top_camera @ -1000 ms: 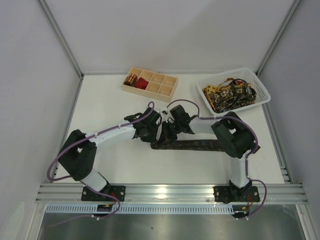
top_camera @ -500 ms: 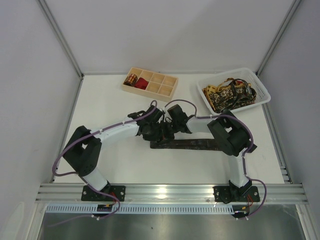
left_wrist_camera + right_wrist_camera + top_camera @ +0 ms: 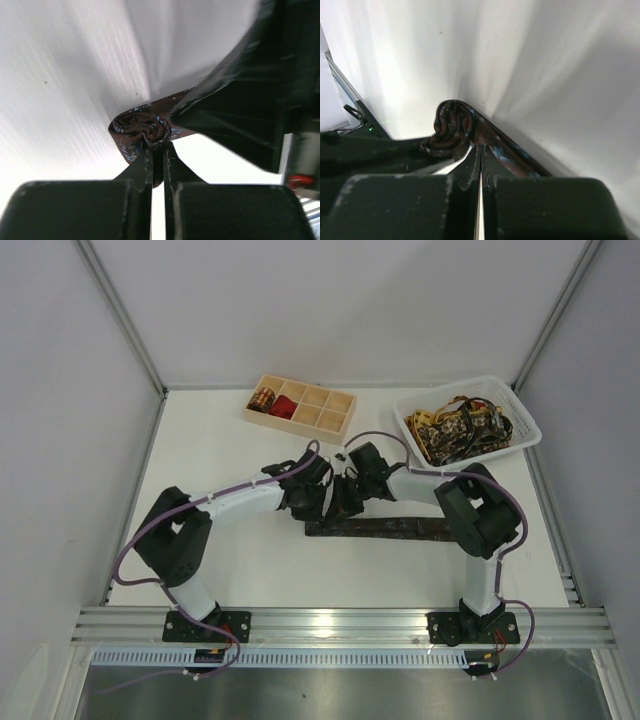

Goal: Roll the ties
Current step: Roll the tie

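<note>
Left pincer: my left pincer [image 3: 156, 146] is clamped on the dark brown tie [image 3: 400, 528], with its tips buried in the heart of the rolled end.
Right pincer: my right pincer [image 3: 480, 152] is fully closed, its tips right against the same roll. I cannot tell whether any cloth is caught between them.
Where the arms meet: in the overhead view both arms reach in to the middle of the table [image 3: 230, 560], and the two pincers come nose to nose at the left end of the tie.
Roll: the roll [image 3: 147, 131] is a small, loose coil (brown with a faint blue figure in the weave) and stands on edge between the two pincers.
Unrolled length: the rest of the tie lies flat on the table as a straight dark band running right from the roll, and passes under my right arm.
Tray: the pale wooden tray [image 3: 320, 427] sits at the far side, well apart from the work.
Tray contents: a gold-and-dark coiled tie [image 3: 263, 398] fills its far-left compartment, and a red tie [image 3: 286, 406] lies just beside it.
Basket: the white basket [image 3: 527, 412] is at the far right and holds a tangled heap of gold-and-black ties [image 3: 460, 430].
</note>
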